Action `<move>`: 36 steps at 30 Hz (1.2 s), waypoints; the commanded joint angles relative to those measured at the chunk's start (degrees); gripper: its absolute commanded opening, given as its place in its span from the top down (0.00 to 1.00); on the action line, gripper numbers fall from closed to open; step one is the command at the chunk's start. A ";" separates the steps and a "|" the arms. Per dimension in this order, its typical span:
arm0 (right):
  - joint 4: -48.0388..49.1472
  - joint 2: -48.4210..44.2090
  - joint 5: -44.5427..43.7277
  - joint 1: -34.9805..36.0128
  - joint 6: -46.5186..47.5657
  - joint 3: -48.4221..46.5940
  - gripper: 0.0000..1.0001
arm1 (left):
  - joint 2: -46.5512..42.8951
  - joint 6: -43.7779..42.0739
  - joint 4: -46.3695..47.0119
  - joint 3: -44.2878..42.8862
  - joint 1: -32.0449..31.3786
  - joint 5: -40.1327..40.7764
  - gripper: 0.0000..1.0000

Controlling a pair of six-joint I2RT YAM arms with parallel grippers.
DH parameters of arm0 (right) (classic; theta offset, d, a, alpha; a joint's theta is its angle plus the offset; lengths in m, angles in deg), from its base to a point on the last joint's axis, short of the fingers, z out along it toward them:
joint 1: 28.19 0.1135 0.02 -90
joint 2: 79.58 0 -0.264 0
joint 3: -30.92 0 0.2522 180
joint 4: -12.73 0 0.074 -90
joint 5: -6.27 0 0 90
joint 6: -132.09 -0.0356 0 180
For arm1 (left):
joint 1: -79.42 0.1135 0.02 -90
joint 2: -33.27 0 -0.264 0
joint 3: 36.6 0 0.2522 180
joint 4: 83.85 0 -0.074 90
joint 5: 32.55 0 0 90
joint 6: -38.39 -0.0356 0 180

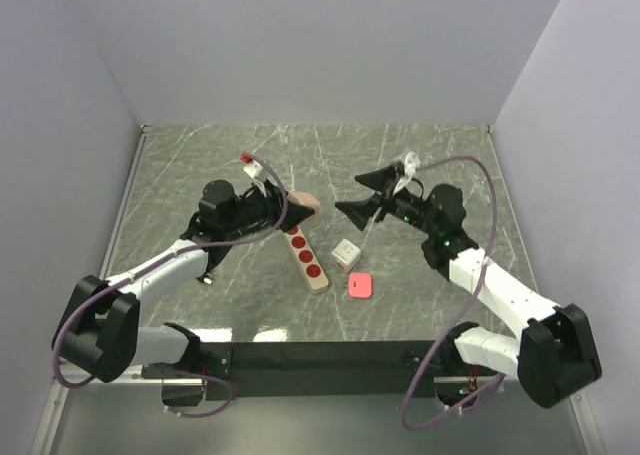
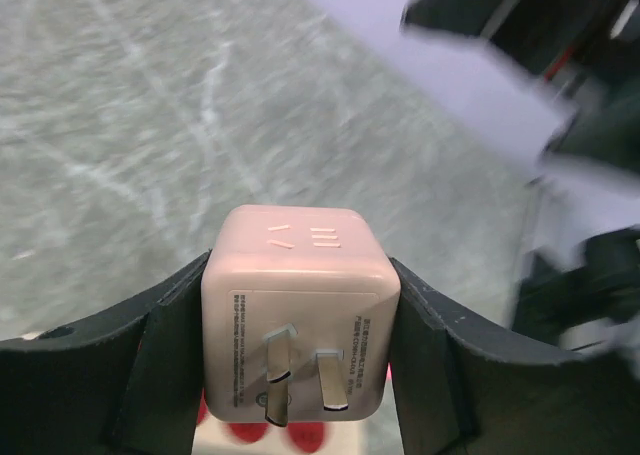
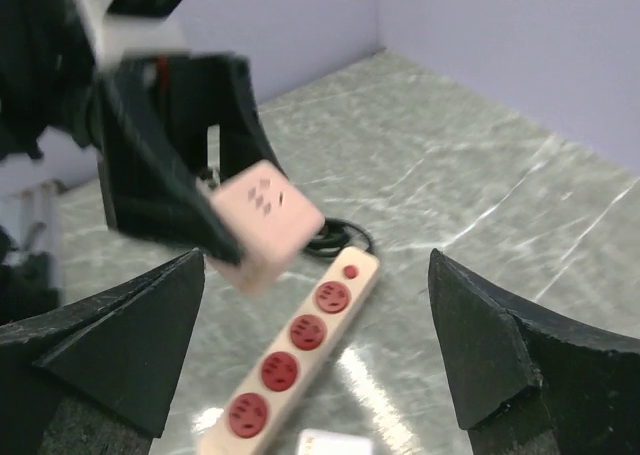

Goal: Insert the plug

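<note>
My left gripper (image 1: 290,208) is shut on a pale pink cube plug (image 1: 304,204) and holds it in the air above the far end of a beige power strip (image 1: 307,255) with several red sockets. In the left wrist view the plug (image 2: 300,305) sits between both fingers (image 2: 140,375), its two flat prongs facing the camera, with red sockets (image 2: 250,433) just below. My right gripper (image 1: 365,197) is open and empty, to the right of the strip. In its view the strip shows between the open fingers, with the plug (image 3: 265,220) beyond.
A white cube (image 1: 346,254) lies right of the strip, also at the bottom of the right wrist view (image 3: 335,443). A flat red-pink square (image 1: 361,285) lies nearer the front. The strip's black cord (image 3: 335,240) coils at its far end.
</note>
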 commanded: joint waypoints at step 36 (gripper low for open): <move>18.07 -8.48 -4.23 20.45 35.19 11.36 0.01 | 10.49 70.38 67.82 1.15 -0.16 -21.69 0.99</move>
